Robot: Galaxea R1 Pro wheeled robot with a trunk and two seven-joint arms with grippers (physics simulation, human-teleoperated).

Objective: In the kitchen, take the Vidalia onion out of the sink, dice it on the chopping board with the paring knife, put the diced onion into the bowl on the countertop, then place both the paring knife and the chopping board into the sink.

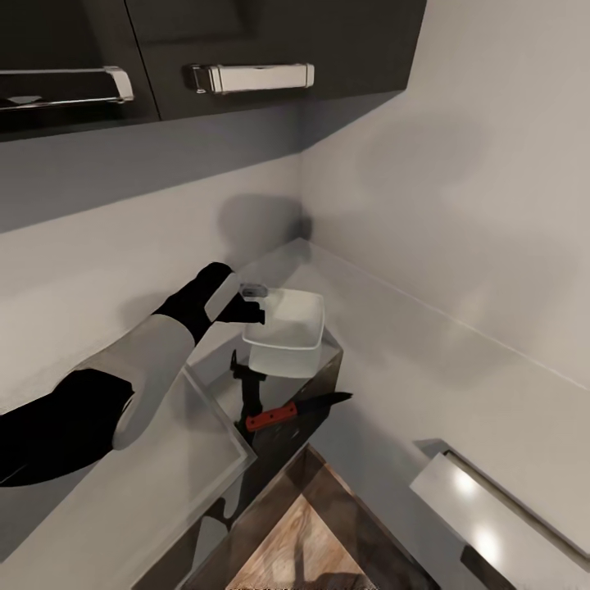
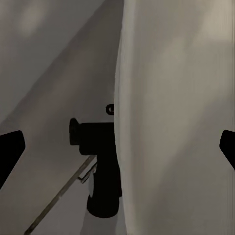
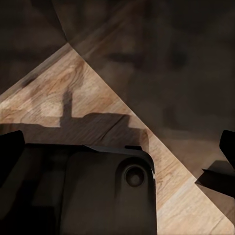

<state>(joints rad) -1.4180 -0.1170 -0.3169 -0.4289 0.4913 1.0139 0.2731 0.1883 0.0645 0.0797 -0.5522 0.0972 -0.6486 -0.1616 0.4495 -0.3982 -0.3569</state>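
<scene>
Two pale grey walls [image 1: 459,188] are seen meeting in a corner. Glossy dark upper cabinets [image 1: 270,41] with chrome bar handles [image 1: 250,78] are mounted at the top, and a soft shadow is cast beneath them. A smooth grey tabletop [image 1: 123,500] is set along the wall above dark cabinet fronts. A light wood floor [image 1: 299,549] is shown below, crossed by shadows.

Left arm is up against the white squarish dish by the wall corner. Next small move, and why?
Probably close the left gripper on the rim of the shallow white squarish bowl. The head view puts the gripper at the bowl's left rim, and the left wrist view shows its fingertips spread wide with a pale wall, likely the bowl's, between them. Contact cannot be confirmed.
</scene>
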